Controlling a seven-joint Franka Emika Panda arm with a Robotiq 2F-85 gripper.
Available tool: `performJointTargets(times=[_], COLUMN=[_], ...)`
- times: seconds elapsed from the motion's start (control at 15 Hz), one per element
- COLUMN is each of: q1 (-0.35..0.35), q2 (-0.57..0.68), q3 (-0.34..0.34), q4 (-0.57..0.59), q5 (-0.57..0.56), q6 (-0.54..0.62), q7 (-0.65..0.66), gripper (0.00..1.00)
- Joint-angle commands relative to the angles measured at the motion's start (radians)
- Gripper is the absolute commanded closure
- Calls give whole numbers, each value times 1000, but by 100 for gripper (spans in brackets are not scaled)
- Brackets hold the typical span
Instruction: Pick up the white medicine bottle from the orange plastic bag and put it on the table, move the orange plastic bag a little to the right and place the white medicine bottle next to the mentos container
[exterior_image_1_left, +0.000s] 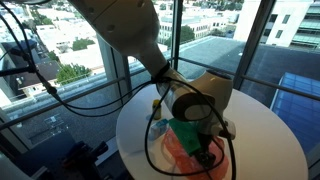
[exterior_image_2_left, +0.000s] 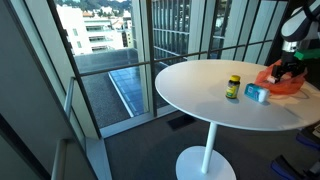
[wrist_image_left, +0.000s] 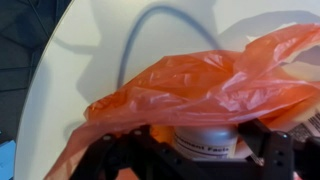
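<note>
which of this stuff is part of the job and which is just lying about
In the job:
orange plastic bag
white medicine bottle, under its folds
blue container, probably the mentos
table

Lying about:
small yellow-capped bottle, beside the blue container

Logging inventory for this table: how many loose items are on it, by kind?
Plastic bags: 1, the orange bag
Bottles and containers: 2, the yellow-labelled container and the white bottle under the bag
Boxes: 1, the blue box
Total: 4
</note>
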Motion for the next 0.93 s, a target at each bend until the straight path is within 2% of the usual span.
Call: performJointTargets(times=[0.0,0.07,0.2,0.87], q1=[1,3,9,55], q2=[11,8,-9,-140], q3=[-4,-5,-5,14], q4=[25,25,20,-31], q5=[-23,-25,-29,-18], q6=[12,12,8,33], q7=[31,34,39,63], gripper=[44,53,64,64])
